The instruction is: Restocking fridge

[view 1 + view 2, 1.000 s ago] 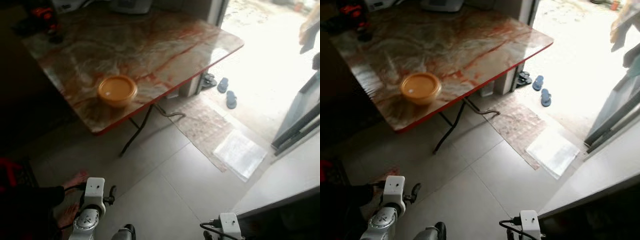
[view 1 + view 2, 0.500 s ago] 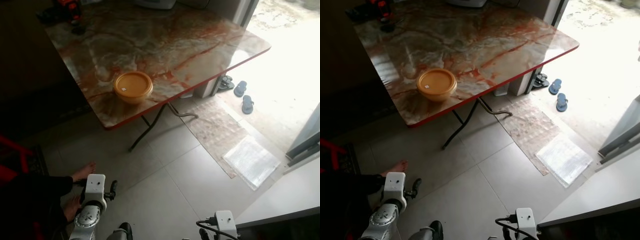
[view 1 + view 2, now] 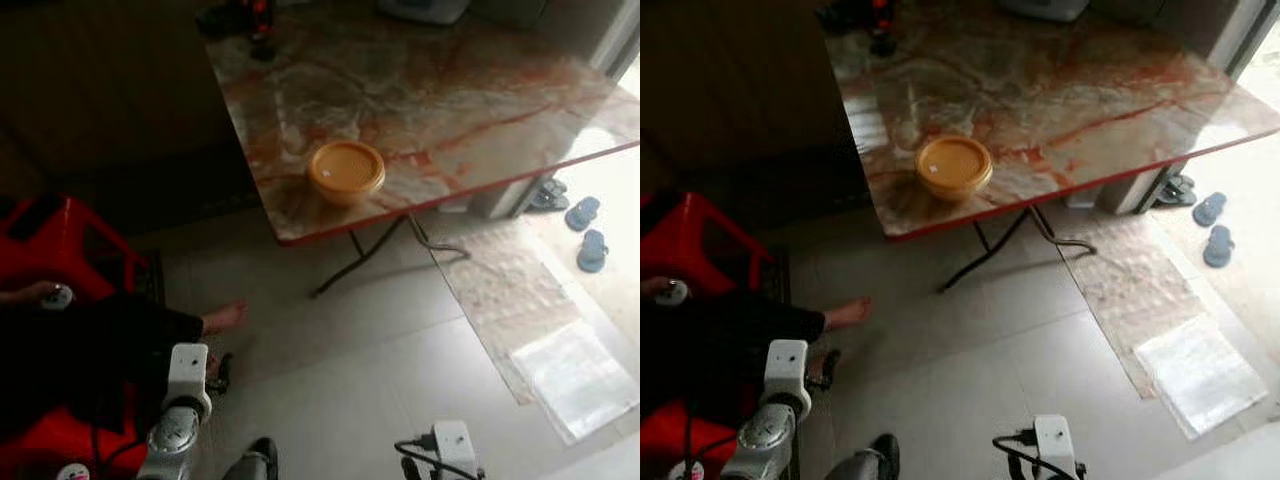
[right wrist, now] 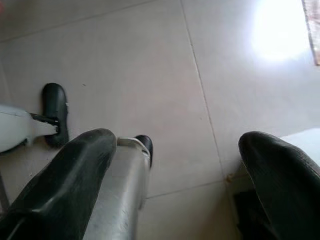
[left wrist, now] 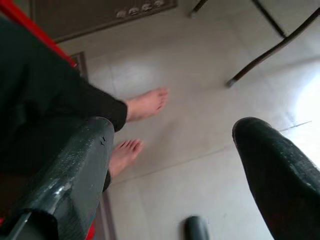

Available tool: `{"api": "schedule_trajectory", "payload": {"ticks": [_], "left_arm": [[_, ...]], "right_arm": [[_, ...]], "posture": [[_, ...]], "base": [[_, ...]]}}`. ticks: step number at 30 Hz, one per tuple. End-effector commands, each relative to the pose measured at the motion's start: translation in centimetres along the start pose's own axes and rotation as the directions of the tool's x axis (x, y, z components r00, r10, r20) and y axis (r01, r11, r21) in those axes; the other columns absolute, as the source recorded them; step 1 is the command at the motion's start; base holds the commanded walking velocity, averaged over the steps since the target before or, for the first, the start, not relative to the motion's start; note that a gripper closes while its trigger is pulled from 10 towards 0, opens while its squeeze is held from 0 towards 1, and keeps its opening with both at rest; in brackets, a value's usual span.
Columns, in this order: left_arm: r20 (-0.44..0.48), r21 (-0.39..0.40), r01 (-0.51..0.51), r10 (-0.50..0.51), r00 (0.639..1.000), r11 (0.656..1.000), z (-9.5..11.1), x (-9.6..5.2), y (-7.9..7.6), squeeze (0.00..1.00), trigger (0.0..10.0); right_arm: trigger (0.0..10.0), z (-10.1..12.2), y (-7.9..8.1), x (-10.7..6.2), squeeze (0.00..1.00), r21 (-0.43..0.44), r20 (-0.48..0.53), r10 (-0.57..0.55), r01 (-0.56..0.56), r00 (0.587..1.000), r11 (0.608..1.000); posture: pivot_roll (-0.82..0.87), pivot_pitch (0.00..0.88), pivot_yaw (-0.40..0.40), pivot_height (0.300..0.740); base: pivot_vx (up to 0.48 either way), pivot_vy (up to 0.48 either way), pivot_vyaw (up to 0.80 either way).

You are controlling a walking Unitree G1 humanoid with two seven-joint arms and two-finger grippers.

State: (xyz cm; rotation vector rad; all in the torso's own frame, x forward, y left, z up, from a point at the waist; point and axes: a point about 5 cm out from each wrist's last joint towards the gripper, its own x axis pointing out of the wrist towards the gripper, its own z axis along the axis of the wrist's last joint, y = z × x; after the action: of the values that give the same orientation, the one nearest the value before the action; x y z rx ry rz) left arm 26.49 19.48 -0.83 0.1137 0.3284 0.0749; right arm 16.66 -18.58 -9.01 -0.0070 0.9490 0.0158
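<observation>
Both claws, the left claw (image 5: 170, 170) and the right claw (image 4: 175, 175), are hanging spread and empty over the floor (image 3: 380, 360), well apart from the lidded orange bowl (image 3: 346, 171) sitting near the tabletop (image 3: 450, 100) edge, probably light, rigid, smooth-sided, best pinched across its rim.

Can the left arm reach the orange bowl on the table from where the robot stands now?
Probably not. The orange bowl sits near the table edge, well ahead, while the left end effector hangs low over the floor beside a seated person's feet.
</observation>
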Motion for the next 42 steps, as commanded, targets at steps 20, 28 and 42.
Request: {"api": "schedule_trajectory", "payload": {"ticks": [20, 28, 42], "left_arm": [[0.52, 0.092, 0.011, -0.057, 0.853, 0.996, 10.2, -2.4, -0.5, 0.0, 10.0], [0.6, 0.061, 0.011, -0.046, 0.799, 0.998, 14.0, -2.7, -0.5, 0.0, 10.0], [0.657, 0.022, 0.159, -0.134, 0.742, 0.987, 18.7, -3.0, -2.7, 0.0, 10.0]], "right_arm": [[10.0, -1.2, 0.4, -0.2, 0.0, 0.039, -0.024, -0.018, 0.019, 1.0, 0.999], [10.0, -1.2, 0.5, -0.2, 0.0, 0.041, -0.023, -0.017, 0.018, 1.0, 0.999], [10.0, -0.6, 0.2, -0.1, 0.0, 0.051, -0.008, -0.031, 0.031, 0.999, 0.998]], "posture": [[-0.1, 0.135, -0.031, 0.74], [-0.09, 0.132, -0.032, 0.74], [-0.09, 0.176, -0.046, 0.74]], "base": [[0.0, 0.0, 0.0], [0.0, 0.0, 0.0], [0.0, 0.0, 0.0]]}}
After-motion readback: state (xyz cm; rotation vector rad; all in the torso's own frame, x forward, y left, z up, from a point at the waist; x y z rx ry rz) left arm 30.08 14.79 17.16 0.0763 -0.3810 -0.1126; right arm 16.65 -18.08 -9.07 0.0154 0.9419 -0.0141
